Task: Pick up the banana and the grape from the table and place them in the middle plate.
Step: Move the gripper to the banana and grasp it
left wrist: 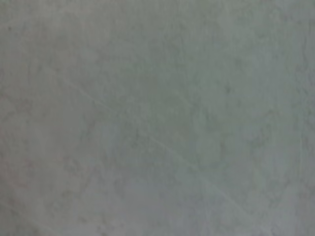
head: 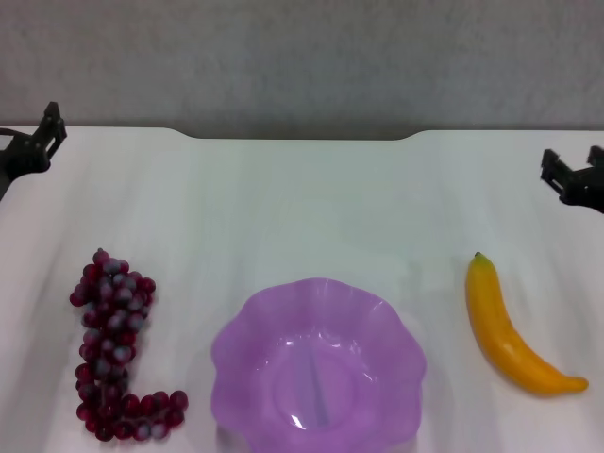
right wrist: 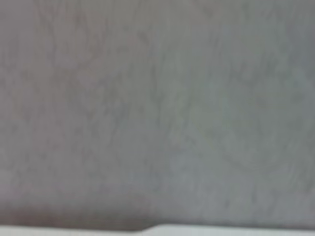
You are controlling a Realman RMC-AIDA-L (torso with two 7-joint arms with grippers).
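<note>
In the head view, the yellow-orange banana (head: pixel 510 328) lies on the white table (head: pixel 311 208) at the right, its green stem tip pointing away. The dark red-purple grape bunch (head: pixel 115 347) lies at the left in an L shape. The translucent purple scalloped plate (head: pixel 318 366) sits empty between them at the front edge. My left gripper (head: pixel 49 127) is at the far left edge, well behind the grapes. My right gripper (head: pixel 571 170) is at the far right edge, behind the banana, with its fingers apart. Both wrist views show a grey surface.
The table's far edge has a notch (head: pixel 302 138) in front of a grey wall (head: pixel 302 57). The right wrist view shows a strip of the white table edge (right wrist: pixel 221 230) below the grey wall.
</note>
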